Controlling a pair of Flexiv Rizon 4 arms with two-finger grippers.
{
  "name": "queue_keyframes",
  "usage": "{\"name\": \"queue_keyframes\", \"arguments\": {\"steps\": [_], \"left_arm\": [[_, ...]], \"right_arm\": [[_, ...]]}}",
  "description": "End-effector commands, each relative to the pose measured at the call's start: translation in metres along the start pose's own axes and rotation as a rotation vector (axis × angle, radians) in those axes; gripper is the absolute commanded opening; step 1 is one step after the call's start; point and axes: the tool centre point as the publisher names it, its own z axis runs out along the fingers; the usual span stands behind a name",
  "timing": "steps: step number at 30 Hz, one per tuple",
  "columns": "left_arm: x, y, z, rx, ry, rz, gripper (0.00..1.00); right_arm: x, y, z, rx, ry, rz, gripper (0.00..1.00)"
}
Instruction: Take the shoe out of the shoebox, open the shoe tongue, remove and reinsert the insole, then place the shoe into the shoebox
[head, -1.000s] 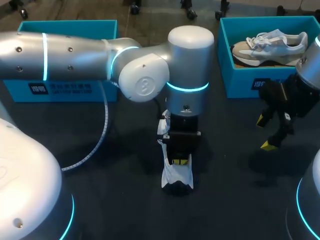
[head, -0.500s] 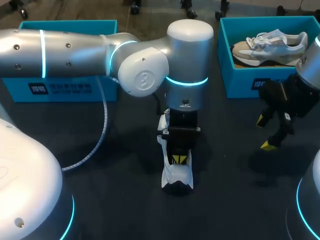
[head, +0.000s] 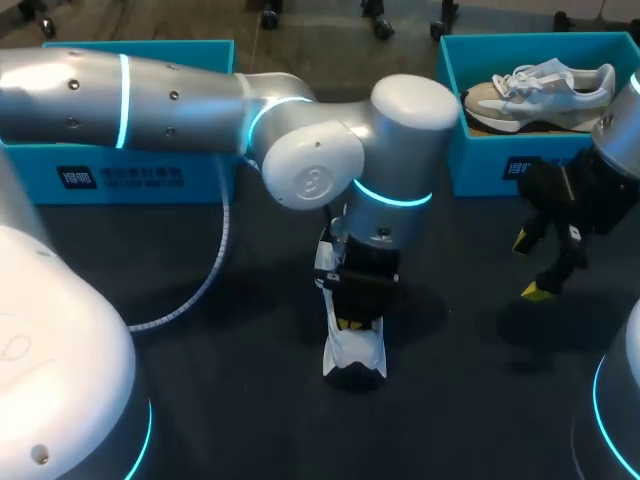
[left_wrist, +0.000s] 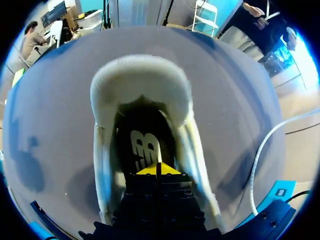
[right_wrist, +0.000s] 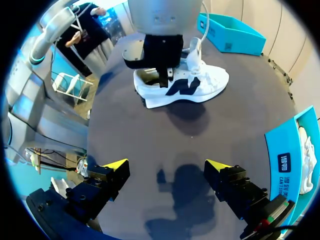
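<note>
One white shoe (head: 353, 355), lower centre of worktop (head: 200, 390); left end effector (head: 357, 322) clenched inside its opening; right end effector (head: 530, 266) released, mid-right.

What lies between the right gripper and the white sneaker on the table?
Nothing: in the right wrist view only bare dark tabletop separates the open right gripper from the white sneaker with a dark logo.
</note>
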Motion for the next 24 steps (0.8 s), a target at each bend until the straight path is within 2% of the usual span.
{"name": "queue_keyframes", "arguments": {"steps": [1,3,6,9,13,17,24], "left_arm": [[-0.012,0.006,0.026,0.015,-0.027,-0.011,0.00],[-0.013,0.006,0.026,0.019,-0.039,-0.021,0.00],[-0.012,0.003,0.012,0.008,-0.056,-0.028,0.00],[-0.011,-0.002,-0.004,-0.013,-0.094,-0.039,0.00],[-0.011,-0.006,-0.013,-0.057,-0.138,-0.061,0.00],[-0.015,0.002,-0.019,-0.065,-0.182,-0.103,0.00],[-0.014,0.012,-0.024,-0.067,-0.172,-0.139,0.00]], "right_arm": [[0.000,0.000,0.000,0.001,-0.001,0.000,1.00],[0.000,0.000,0.000,0.001,-0.001,0.000,1.00],[0.000,0.000,0.000,0.001,-0.001,0.000,1.00],[0.000,0.000,0.000,0.001,-0.001,0.000,1.00],[0.000,0.000,0.000,0.001,-0.001,0.000,1.00],[0.000,0.000,0.000,0.001,-0.001,0.000,1.00],[0.000,0.000,0.000,0.001,-0.001,0.000,1.00]]}}
